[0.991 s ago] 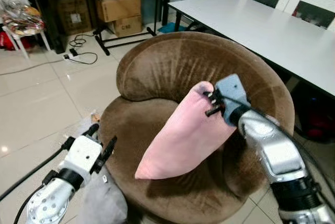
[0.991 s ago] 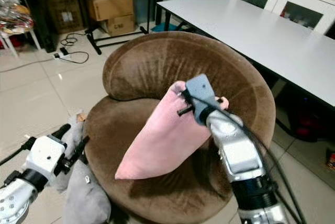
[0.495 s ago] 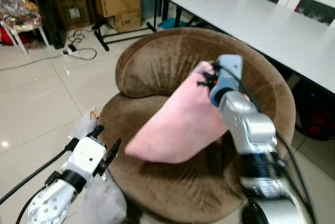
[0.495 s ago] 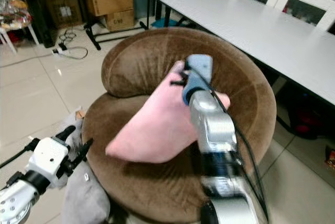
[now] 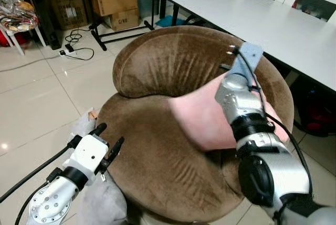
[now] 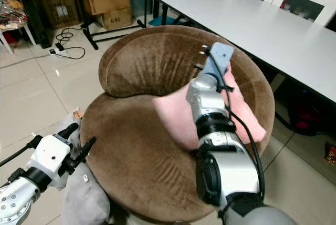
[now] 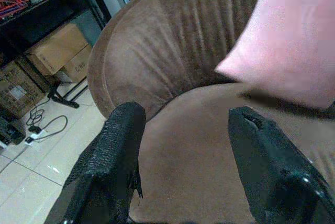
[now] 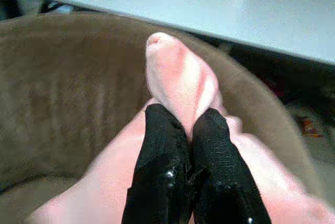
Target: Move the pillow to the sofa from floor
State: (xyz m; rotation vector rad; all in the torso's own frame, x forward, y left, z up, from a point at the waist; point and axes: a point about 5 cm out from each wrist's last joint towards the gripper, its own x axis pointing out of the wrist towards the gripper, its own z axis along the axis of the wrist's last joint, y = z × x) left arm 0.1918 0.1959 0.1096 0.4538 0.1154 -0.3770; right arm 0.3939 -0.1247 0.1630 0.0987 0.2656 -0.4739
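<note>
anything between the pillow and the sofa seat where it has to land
Nothing visible does. The right gripper is pinching the pink pillow over the brown sofa, whose seat below it looks bare. The left gripper sits open at the sofa's front edge, off to the side.

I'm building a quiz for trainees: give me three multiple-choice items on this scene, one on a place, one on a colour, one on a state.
1. Where is the pillow?
A. over the sofa seat
B. on the table
C. on the floor

2. What colour is the sofa?
A. grey
B. brown
C. white

3. How is the right gripper?
A. open, empty
B. shut on the pillow
C. resting on the table

Key: 1 A, it hangs above the brown seat; 2 B, brown velvet; 3 B, its fingers pinch pink fabric.
</note>
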